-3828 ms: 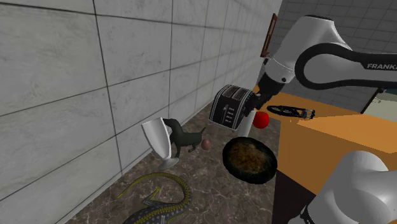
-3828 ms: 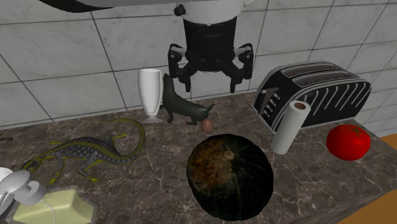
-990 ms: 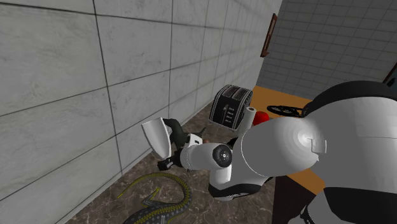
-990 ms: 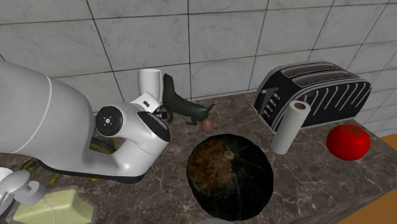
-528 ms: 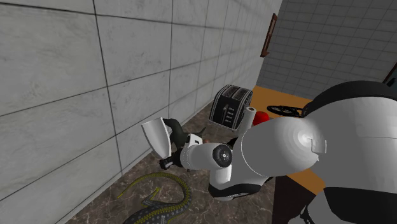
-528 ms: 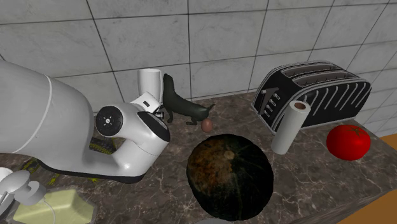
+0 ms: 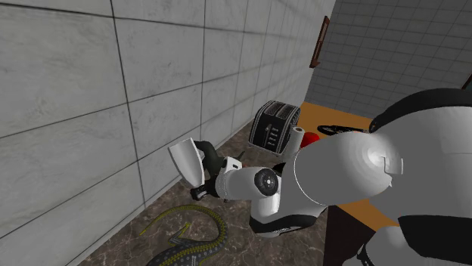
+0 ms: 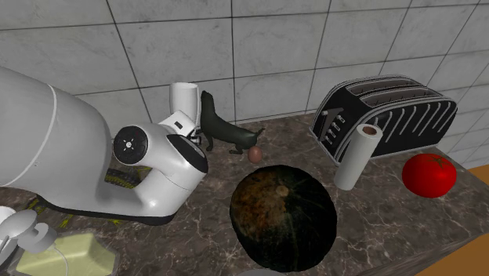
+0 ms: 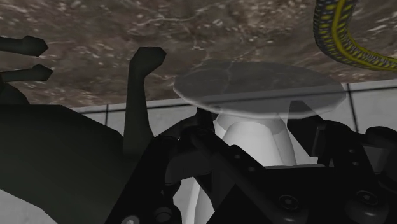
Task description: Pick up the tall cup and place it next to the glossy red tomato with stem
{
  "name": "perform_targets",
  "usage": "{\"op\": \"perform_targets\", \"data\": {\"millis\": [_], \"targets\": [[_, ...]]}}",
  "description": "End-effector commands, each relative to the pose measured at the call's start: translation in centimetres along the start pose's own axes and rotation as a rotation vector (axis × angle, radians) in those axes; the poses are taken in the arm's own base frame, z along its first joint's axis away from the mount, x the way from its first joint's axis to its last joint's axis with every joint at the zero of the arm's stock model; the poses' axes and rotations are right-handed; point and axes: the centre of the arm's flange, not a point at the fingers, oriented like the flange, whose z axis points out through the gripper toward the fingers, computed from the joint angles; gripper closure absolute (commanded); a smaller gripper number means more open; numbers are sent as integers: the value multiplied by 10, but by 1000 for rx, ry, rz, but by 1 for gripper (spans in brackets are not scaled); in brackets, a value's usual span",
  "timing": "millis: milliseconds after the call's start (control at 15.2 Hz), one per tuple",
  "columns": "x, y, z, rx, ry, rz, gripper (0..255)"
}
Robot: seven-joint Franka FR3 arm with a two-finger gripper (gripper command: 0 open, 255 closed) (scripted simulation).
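The tall cup (image 9: 251, 143) seems pinched low by the gripper (image 9: 259, 124); the dark animal figurine (image 9: 63, 159) just beside it could be toppled on lifting.

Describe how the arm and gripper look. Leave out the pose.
The arm has glossy white, rounded shells with dark bands at the joints and thin seam lines. A round dark grey cap with small pale dots sits on one joint's side. The gripper is all black and blocky, studded with small round screw heads.
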Motion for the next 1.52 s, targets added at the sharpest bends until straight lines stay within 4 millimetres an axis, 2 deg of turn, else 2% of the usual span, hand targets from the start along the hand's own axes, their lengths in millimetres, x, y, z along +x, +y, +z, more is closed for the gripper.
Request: {"op": "perform_targets", "data": {"millis": [0,1452], "targets": [[14,1,-6,3,13,9,255],[103,4,-81,3,13,9,255]]}}
